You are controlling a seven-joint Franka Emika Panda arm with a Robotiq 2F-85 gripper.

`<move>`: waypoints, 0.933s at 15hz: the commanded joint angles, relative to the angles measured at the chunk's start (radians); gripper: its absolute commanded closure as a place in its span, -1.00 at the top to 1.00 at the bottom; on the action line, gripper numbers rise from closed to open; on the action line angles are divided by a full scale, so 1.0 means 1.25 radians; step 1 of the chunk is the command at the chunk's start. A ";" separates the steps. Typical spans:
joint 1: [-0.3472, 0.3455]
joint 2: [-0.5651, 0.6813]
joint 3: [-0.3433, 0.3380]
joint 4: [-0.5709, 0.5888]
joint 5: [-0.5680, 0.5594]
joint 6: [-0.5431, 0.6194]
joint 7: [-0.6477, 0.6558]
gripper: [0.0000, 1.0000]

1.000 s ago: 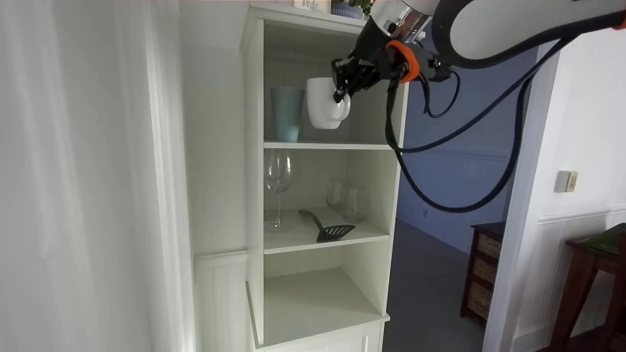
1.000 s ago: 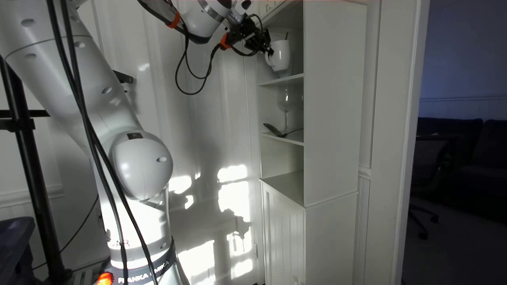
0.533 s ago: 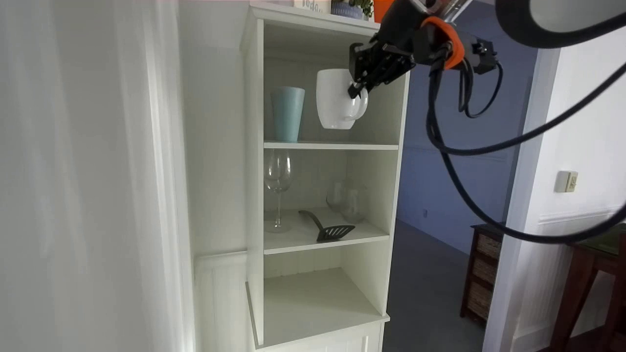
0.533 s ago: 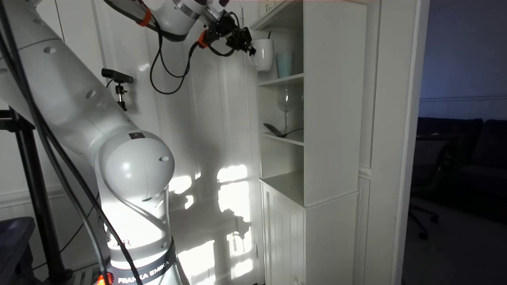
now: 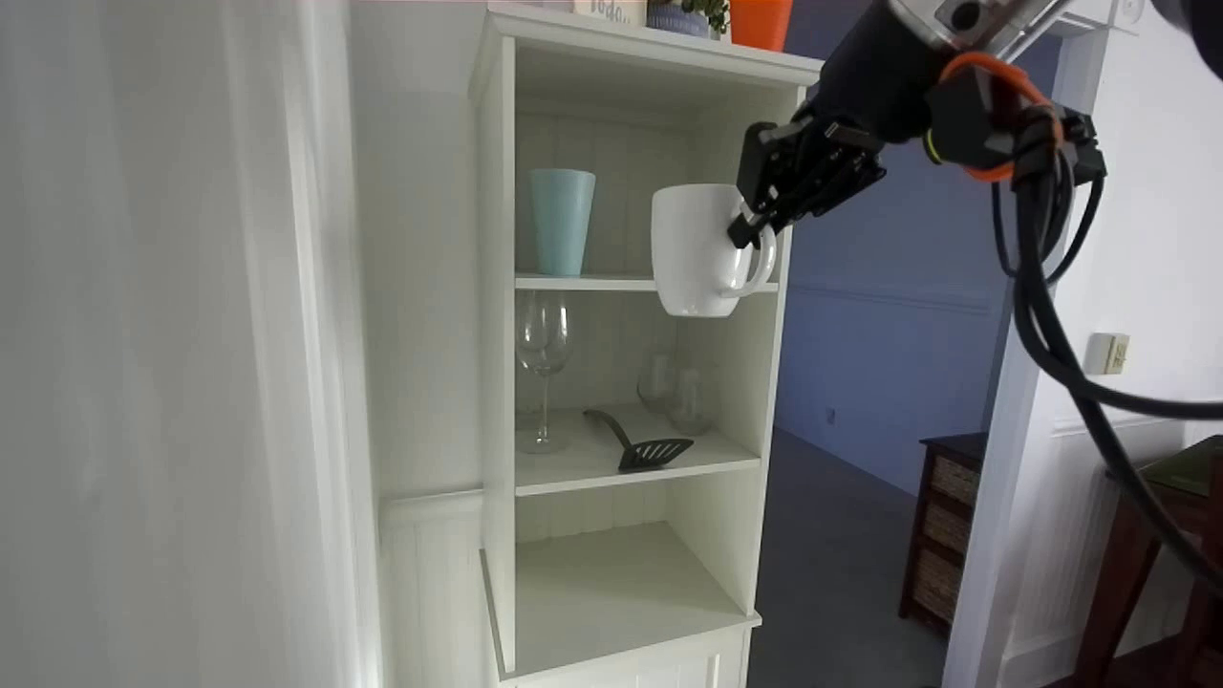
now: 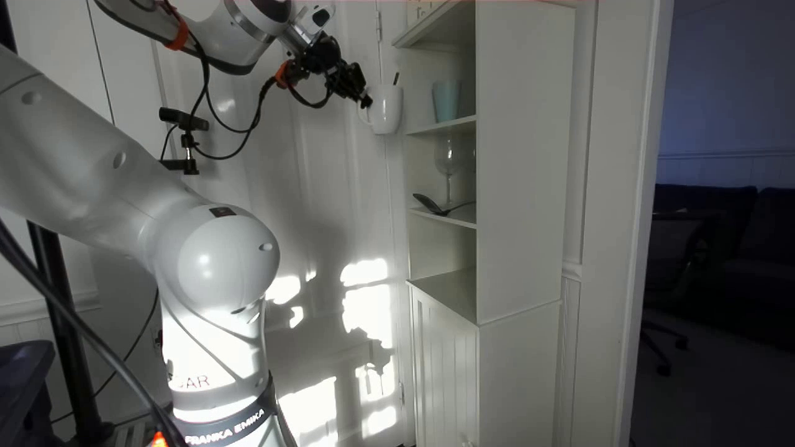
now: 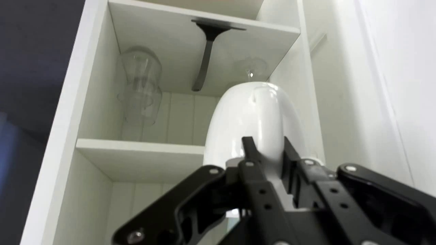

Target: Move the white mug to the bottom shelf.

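The glossy white mug hangs in the air in front of the shelf unit, near the upper board's height. It is about upright and clear of the unit in an exterior view. My gripper is shut on its handle. In the wrist view, the fingers stand either side of the handle of the mug. A thin dark piece shows above the mug's rim in an exterior view; I cannot tell what it is. The bottom shelf is a bare white board, also in an exterior view.
A teal tumbler stands on the upper board. The middle board holds a stemmed glass, clear glasses and a black slotted turner near its front edge. The unit's side wall and an orange object on top also show.
The gripper and mug have drawn out of the upper compartment, away from the unit, and in the last half second also downward. The mug stays held throughout.
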 commanded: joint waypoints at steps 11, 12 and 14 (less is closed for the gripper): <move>0.031 -0.047 -0.029 -0.287 0.166 0.208 -0.144 -0.61; 0.032 -0.046 -0.032 -0.302 0.174 0.221 -0.146 -0.61; 0.032 -0.046 -0.037 -0.312 0.179 0.228 -0.146 -0.61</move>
